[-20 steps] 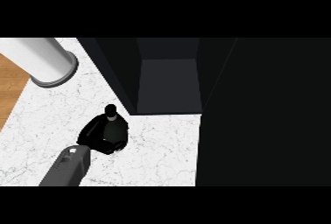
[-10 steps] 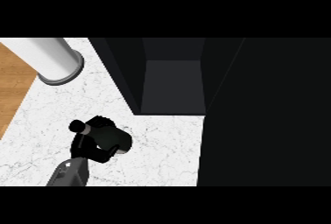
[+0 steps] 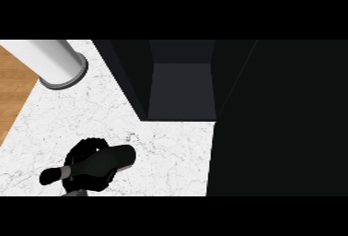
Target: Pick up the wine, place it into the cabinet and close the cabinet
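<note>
Item, for your record: a white marbled counter (image 3: 102,115) filled the left and centre of the head view, with a strip of wooden floor (image 3: 14,87) showing past its left edge. At upper left you had a white cylinder (image 3: 51,57) with a grey ring at its base, standing on the counter well apart from everything else. The dark cabinet (image 3: 180,87) stood open at top centre, its grey inner floor visible between two dark side walls; its door (image 3: 279,120), a broad black panel, took up the whole right side of the view and ran down alongside the counter's right edge. The counter between the cabinet mouth and the bottle was bare marble, with nothing lying on it. The wine (image 3: 102,162), a dark bottle, lay tilted almost level at lower left, its body pointing up and right toward the cabinet and its neck and cap toward the lower left. The left hand (image 3: 85,152) was black and curled round the bottle's middle from behind, fingers showing above the bottle's upper edge, much of the hand hidden by it; only a sliver of grey forearm showed at the lower edge. You could not see the right hand anywhere in the view.
</note>
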`<action>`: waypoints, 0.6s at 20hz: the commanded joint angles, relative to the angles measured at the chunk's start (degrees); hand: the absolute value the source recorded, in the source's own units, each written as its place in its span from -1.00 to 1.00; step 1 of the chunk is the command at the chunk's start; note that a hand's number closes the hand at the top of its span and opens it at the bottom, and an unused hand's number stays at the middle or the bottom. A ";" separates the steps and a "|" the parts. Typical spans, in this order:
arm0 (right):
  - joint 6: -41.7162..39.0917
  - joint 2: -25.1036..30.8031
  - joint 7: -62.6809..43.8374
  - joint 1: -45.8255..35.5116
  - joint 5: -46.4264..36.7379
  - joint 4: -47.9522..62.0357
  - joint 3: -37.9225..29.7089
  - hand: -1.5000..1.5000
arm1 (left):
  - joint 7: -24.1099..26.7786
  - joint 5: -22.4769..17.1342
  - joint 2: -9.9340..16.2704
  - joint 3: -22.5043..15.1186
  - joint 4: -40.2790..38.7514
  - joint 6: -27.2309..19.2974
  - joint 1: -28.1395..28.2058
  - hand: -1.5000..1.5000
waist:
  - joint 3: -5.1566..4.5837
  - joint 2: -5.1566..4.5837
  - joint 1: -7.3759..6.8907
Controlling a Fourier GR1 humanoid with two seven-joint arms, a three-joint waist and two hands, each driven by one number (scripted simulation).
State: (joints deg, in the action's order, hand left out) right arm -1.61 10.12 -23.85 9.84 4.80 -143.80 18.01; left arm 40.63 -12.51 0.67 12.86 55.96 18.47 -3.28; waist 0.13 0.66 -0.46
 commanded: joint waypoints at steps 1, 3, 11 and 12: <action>0.94 0.08 -4.87 3.74 2.09 -11.63 1.82 -1.00 | -3.49 -3.62 -0.64 -7.30 11.73 -2.79 7.04 1.00 | -0.05 -0.06 0.29; 1.51 0.10 -5.71 1.87 3.02 -12.32 0.11 -1.00 | -9.40 -4.79 -0.65 -9.32 17.68 -5.12 6.57 1.00 | -0.02 0.05 0.28; 0.28 0.09 -4.50 1.54 4.15 -10.22 -0.39 -1.00 | -18.40 -7.38 -0.67 -27.20 34.28 -26.74 6.37 1.00 | -0.08 -0.25 0.88; 0.21 0.63 -6.72 1.14 4.29 -11.54 0.22 -1.00 | -20.93 -6.06 -0.67 -26.26 34.06 -28.14 2.83 1.00 | -0.10 -0.34 1.09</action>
State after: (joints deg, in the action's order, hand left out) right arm -1.92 9.91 -24.38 9.23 4.90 -143.88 18.24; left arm 24.66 -18.82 0.05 -7.88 84.37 -1.38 2.02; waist 0.07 0.43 0.32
